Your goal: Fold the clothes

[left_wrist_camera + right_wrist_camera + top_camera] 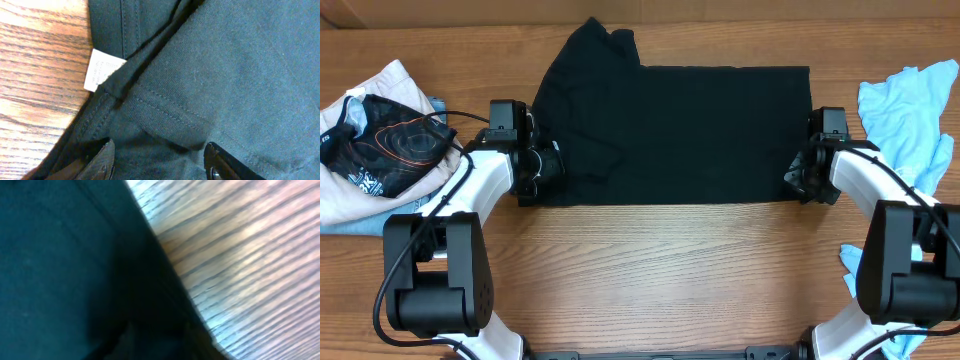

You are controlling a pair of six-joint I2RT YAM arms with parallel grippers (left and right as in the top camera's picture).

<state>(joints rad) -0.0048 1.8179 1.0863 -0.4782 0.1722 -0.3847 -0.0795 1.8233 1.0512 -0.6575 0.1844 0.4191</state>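
The black T-shirt [670,130] lies flat on the wooden table as a wide rectangle, with a sleeve sticking out at its top left. My left gripper [542,170] is at the shirt's left edge near the front corner. In the left wrist view its jaws [162,162] are open, with a fabric fold [225,75] and a white care label [102,70] ahead of them. My right gripper [798,178] is at the shirt's right front corner. The right wrist view is dark and blurred over the shirt's edge [50,255], and the jaws [160,340] are indistinct.
A black garment with an orange-and-white swirl print [390,140] lies on a beige cloth [380,85] at the left. A light blue cloth [910,110] is heaped at the right. Bare wood [660,270] lies in front of the shirt.
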